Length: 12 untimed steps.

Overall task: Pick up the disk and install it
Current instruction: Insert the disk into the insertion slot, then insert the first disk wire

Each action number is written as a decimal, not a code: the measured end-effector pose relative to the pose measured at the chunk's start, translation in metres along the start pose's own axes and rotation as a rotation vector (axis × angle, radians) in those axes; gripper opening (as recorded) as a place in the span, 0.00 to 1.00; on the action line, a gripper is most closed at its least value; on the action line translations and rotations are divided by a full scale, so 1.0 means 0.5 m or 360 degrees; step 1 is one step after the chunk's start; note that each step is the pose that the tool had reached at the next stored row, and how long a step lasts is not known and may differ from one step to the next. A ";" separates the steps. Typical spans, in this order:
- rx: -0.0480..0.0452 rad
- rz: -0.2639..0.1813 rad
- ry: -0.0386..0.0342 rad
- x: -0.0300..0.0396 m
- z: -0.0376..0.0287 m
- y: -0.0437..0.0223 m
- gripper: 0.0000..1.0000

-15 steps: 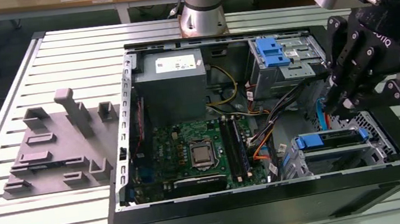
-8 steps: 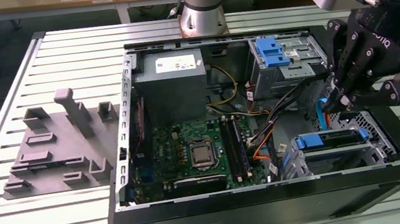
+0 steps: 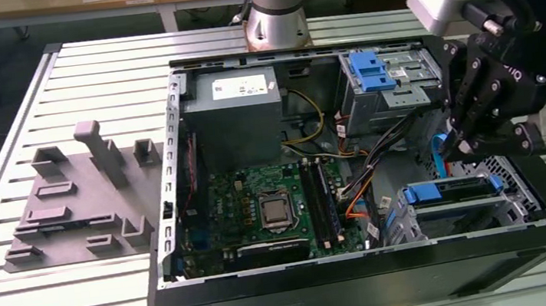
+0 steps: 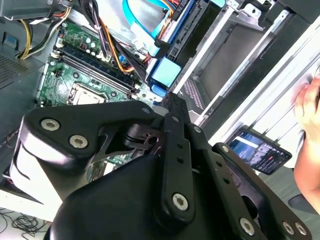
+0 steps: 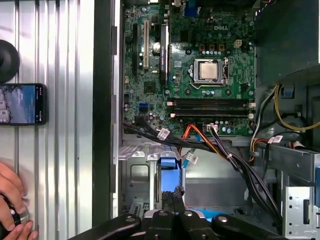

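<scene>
Open black desktop PC case (image 3: 370, 281) lies on its side on the slatted aluminium table (image 3: 114, 294), green motherboard (image 3: 270, 211) w/ silver CPU socket facing up.

The disk (image 3: 452, 190) sits in the lower drive cage at the exterior view's right: flat dark body edge-on, framed by a blue plastic carrier bracket w/ a blue tab toward the case middle. Label not readable from here. In the first wrist view the same blue carrier tab (image 5: 168, 165) shows just ahead of the pincer tips, beside the silver bay wall; in the second wrist view it's the light-blue block (image 4: 165, 72) beyond the black linkage.

Black pincer (image 3: 470, 147) hangs over the case's right side, just above the disk. Fingers (image 5: 172, 197) look pressed together, tips narrow & touching or nearly so, nothing between them.

Grey metal power supply box w/ white sticker (image 3: 237, 111) is at the case's far end; blue latch on silver bay (image 3: 380, 75) next to it. Grey moulded fixture tray (image 3: 83, 198) rests on the table at the exterior view's left. A smartphone (image 5: 22, 104) and a person's hand (image 5: 12, 210) are on the table outside the case.
</scene>
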<state>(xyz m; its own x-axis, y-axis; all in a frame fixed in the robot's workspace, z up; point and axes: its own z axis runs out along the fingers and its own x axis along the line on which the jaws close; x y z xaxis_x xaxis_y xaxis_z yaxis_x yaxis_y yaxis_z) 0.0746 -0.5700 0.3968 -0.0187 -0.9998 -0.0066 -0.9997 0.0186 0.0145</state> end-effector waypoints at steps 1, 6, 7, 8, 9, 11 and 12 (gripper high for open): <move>0.0000 0.0000 0.0000 0.000 0.004 0.000 0.11; 0.0000 0.0000 0.0000 0.000 0.022 0.000 0.11; 0.0000 0.0000 0.0000 0.000 0.025 0.000 0.11; 0.0000 0.0000 0.0000 0.000 0.027 0.000 0.11; 0.0000 0.0000 0.0000 0.000 0.027 0.000 0.11; 0.0000 0.0000 0.0000 0.000 0.028 0.000 0.11; 0.0000 0.0000 0.0000 0.000 0.029 0.000 0.11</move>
<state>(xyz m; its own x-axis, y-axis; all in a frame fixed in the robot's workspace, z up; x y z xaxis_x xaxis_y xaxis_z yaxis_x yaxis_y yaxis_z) 0.0746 -0.5699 0.3821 -0.0187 -0.9998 -0.0066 -0.9997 0.0186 0.0145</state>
